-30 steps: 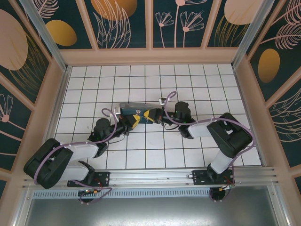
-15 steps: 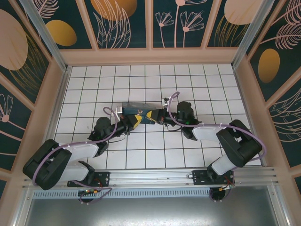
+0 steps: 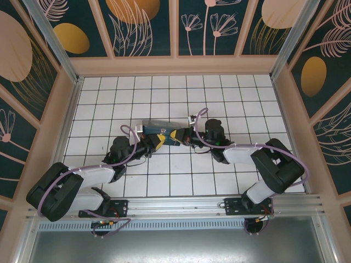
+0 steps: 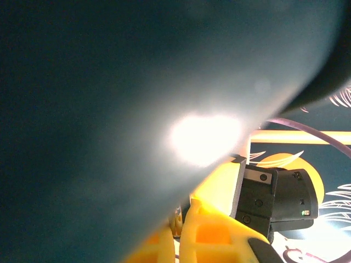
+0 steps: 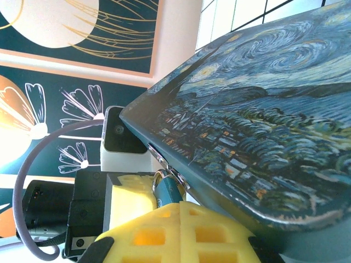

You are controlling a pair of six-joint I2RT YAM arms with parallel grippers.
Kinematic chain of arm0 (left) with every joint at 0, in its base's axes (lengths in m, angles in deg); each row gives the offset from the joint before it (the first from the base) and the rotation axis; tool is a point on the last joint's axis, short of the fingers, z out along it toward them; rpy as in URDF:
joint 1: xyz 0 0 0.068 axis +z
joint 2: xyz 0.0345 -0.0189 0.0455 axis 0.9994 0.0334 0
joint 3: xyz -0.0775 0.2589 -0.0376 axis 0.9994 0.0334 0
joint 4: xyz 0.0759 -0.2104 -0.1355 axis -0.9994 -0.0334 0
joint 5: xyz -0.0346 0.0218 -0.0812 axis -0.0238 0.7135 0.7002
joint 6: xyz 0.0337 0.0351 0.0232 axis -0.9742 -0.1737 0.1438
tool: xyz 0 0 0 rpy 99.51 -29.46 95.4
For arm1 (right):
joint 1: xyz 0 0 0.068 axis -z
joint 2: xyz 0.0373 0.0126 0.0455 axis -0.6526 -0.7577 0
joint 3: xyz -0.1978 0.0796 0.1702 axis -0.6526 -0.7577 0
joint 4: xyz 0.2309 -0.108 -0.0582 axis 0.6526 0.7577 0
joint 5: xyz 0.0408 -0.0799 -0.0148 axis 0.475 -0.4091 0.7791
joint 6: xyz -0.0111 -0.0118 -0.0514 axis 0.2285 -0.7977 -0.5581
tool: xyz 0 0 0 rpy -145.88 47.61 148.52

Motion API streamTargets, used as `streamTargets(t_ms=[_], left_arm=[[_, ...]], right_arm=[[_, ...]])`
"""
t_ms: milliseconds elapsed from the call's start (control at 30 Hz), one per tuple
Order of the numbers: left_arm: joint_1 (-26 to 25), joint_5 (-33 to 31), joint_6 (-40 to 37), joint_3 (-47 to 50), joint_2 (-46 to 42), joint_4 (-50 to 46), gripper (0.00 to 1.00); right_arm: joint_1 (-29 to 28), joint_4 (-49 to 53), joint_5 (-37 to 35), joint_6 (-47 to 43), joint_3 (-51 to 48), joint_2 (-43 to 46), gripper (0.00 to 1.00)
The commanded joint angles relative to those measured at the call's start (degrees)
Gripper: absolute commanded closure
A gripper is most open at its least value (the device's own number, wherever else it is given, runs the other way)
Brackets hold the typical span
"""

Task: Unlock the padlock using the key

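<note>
The bluish padlock hangs by its silvery shackle from the hasp on the edge of the painted box. My right gripper is shut, its yellow fingertips pressed flat together at the padlock's lower end. The key is hidden between those fingertips. My left gripper is shut on a small blurred thing at the padlock's shackle end. Its yellow finger stands just behind the shackle. From above, both grippers meet tip to tip at the box's near edge: left gripper, right gripper.
The painted box lies mid-floor on the white tiles and looms dark and blurred across the left wrist view. Patterned walls close in three sides. Purple cables loop off both wrists.
The right arm's elbow has swung out to the right and its forearm has turned, while its fingertips stayed at the padlock. The left arm has held still. Both grippers stay shut.
</note>
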Motion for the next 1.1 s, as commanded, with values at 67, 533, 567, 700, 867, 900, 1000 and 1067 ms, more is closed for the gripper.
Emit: streamTargets(t_ms=[67, 533, 567, 700, 867, 900, 1000, 1067], left_arm=[[-0.8, 4.0, -1.7, -2.2, -2.5, 6.4, 1.00], [-0.8, 3.6, -1.8, -1.9, -2.4, 6.5, 1.00], [-0.7, 3.5, -1.9, -1.8, -2.3, 6.4, 1.00], [-0.7, 3.5, -1.8, -1.8, -2.1, 6.7, 1.00], [-0.7, 3.5, -1.5, -2.1, -2.0, 7.3, 1.00], [-0.7, 3.5, -1.3, -2.1, -1.9, 7.6, 1.00], [-0.7, 3.7, -0.5, -1.9, -1.8, 9.1, 1.00], [-0.7, 3.8, 0.0, -1.7, -1.7, 10.6, 1.00]], right_arm=[[-0.5, -1.7, -2.1, 0.3, 2.1, -1.8, 1.00], [-2.2, -2.5, -2.0, 0.8, 4.2, -2.8, 1.00], [-2.4, -2.3, -2.1, 0.9, 4.3, -2.8, 1.00], [-2.8, -1.9, -2.0, 0.7, 5.0, -3.0, 1.00], [-3.5, -3.9, -2.0, 2.0, 5.3, -4.7, 1.00], [-3.4, -5.0, -1.9, 2.8, 5.2, -5.2, 1.00], [-2.6, -9.0, -1.7, 5.7, 4.3, -7.0, 1.00], [-2.0, -13.3, -1.5, 8.5, 3.5, -8.3, 1.00]])
